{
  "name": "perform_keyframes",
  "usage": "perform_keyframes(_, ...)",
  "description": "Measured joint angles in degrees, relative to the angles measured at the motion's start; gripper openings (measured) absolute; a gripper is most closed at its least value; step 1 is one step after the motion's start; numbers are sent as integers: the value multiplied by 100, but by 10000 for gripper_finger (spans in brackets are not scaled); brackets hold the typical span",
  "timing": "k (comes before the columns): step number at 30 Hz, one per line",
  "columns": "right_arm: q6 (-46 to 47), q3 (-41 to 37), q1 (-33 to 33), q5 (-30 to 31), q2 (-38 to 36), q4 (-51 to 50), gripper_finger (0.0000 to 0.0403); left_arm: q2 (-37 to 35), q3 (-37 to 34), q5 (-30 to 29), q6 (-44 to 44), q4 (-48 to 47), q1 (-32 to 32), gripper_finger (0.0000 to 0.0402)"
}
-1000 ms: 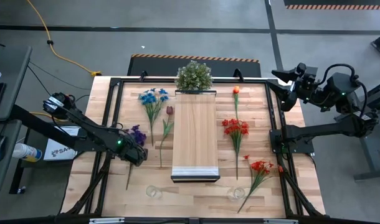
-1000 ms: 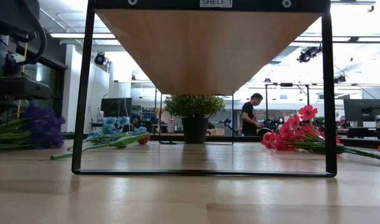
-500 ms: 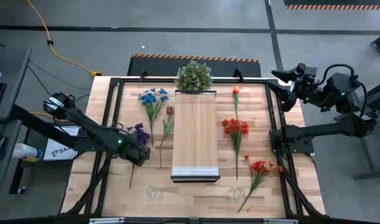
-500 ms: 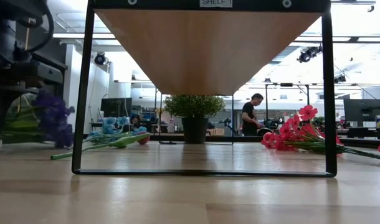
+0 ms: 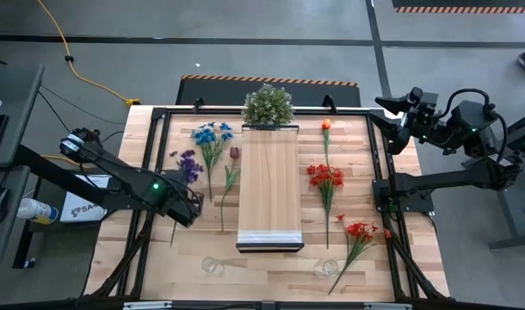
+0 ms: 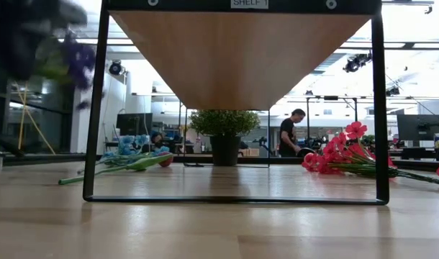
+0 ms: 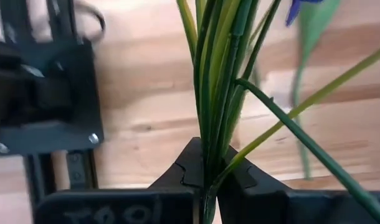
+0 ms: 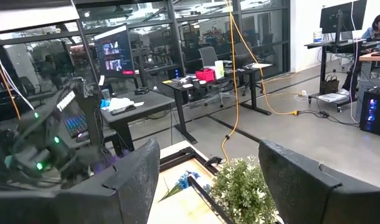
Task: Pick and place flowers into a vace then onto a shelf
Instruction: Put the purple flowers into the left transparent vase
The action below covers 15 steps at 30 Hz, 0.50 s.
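My left gripper [image 5: 192, 209] is pinched tight on the green stems of the purple flowers [image 5: 188, 164], holding them up off the table [image 5: 271, 263] at its left side; in my left wrist view the stems [image 7: 216, 93] rise straight out from between my closed fingers [image 7: 185, 171]. The purple blooms hang high at the left of the low view [image 6: 77, 61] (blurred there).

My right gripper [image 5: 390, 108] waits past the table's far right corner, fingers [image 8: 135, 177] spread apart and holding nothing.

The shelf [image 5: 268, 185] runs near to far down the table's middle, raised on a black frame. A small white label on the frame's top bar reads "SHELF 1" [image 6: 250, 3] (the only writing I can read clearly).

Left of the shelf lie the blue flowers [image 5: 211, 135] and a dark red flower [image 5: 234, 153]. Right of it lie an orange flower [image 5: 326, 126] at the far end, bright red flowers [image 5: 325, 177] midway, and more red flowers [image 5: 360, 231] nearer. A bushy green plant [image 5: 268, 105] stands at the shelf's far end. Two small clear glasses [image 5: 212, 266] sit near the table's near edge.
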Motion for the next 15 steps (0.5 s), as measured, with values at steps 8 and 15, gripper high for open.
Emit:
perform_keyframes(8,0,0,2,0,0,-50,262,-17,1492,-951,512,-613,0,49)
perform_keyframes(15,10,0,0,-1,-2,-254,262,-25,2192,-1477,973,-624,0,49)
